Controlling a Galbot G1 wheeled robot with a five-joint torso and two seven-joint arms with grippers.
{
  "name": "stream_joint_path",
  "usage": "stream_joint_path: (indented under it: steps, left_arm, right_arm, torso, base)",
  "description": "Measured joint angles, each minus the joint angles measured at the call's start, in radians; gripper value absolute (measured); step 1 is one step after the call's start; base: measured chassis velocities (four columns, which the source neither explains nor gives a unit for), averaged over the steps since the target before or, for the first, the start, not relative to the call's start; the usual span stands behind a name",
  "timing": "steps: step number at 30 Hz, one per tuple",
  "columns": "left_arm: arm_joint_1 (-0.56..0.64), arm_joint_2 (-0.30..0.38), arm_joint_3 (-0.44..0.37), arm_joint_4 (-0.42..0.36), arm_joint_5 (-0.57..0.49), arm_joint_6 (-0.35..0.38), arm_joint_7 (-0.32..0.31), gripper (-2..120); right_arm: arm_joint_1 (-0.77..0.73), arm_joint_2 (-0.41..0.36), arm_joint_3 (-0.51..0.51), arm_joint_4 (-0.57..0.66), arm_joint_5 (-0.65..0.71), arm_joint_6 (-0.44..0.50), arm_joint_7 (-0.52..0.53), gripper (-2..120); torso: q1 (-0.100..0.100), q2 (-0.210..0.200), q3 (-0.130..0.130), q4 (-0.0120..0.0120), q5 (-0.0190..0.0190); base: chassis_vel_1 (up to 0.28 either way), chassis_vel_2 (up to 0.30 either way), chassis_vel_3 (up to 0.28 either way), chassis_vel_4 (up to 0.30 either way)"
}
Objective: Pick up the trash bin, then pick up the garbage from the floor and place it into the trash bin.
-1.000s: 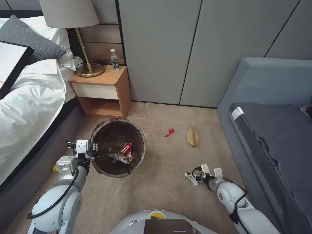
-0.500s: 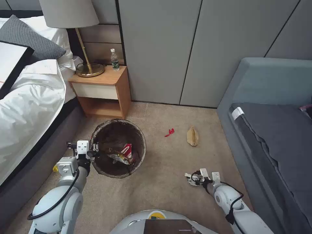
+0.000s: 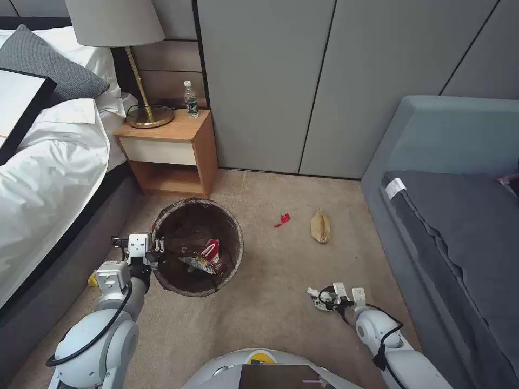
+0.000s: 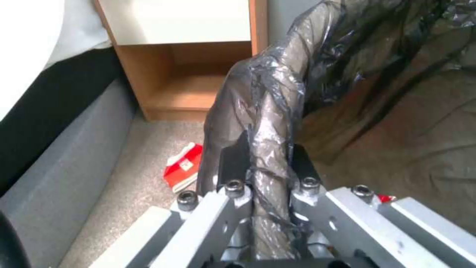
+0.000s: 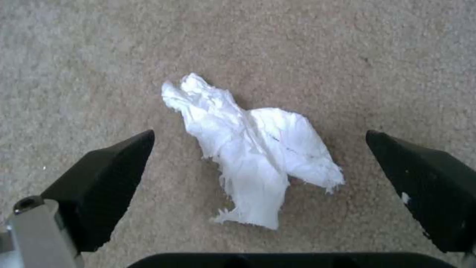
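The trash bin [image 3: 232, 237], white with a dark brown bag over its rim, hangs tilted at my left. My left gripper [image 3: 155, 249] is shut on its left rim. In the left wrist view the fingers [image 4: 233, 162] pinch the bagged rim [image 4: 277, 93]. A red-and-white packet [image 3: 210, 253] and other wrappers lie inside. My right gripper [image 3: 324, 299] is low over the carpet, open, with a crumpled white tissue [image 5: 253, 149] lying between its fingertips [image 5: 124, 160]. A red scrap [image 3: 281, 220] and a flattened brown paper bag [image 3: 320, 226] lie farther out. Another red-and-white packet [image 4: 183, 169] lies beside the bed base.
A wooden nightstand [image 3: 170, 148] with a lamp [image 3: 141, 102] and a water bottle [image 3: 190, 100] stands against the wall behind the bin. The bed [image 3: 48, 162] runs along my left, a grey sofa [image 3: 459, 216] along my right. Something yellow [image 3: 93, 281] lies by the bed base.
My right gripper has shifted slightly nearer to me and settled over the tissue. The bin and left gripper have barely moved.
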Motion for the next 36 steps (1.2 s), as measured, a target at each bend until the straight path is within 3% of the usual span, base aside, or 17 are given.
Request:
stream_joint_path:
  steps: [8,31,34,36]
  left_arm:
    - [0.002,-0.001,-0.001,-0.001,0.002,-0.001,0.000,3]
    - [-0.012,0.003,-0.001,0.009,-0.004,-0.002,0.000,3]
    - [-0.017,0.005,-0.001,0.012,-0.006,-0.002,0.001,3]
    - [-0.017,0.005,-0.001,0.012,-0.006,-0.002,0.001,3]
  right_arm:
    - [0.004,0.008,0.000,-0.012,-0.006,0.003,-0.012,98]
    - [0.004,0.032,0.000,-0.033,-0.011,0.006,-0.012,17]
    - [0.005,0.035,0.001,-0.035,-0.011,0.006,-0.010,0]
    - [0.005,0.035,0.001,-0.035,-0.011,0.006,-0.010,0]
  torso:
    - [0.000,0.000,0.000,0.0001,0.0000]
    - [0.000,0.000,0.000,0.0000,0.0000]
    - [0.000,0.000,0.000,0.0000,-0.0001]
    - [0.000,0.000,0.000,0.0000,-0.0001]
  base:
    - [0.000,0.000,0.000,0.000]
    - [0.000,0.000,0.000,0.000]
    - [0.000,0.000,0.000,0.000]
    - [0.000,0.000,0.000,0.000]
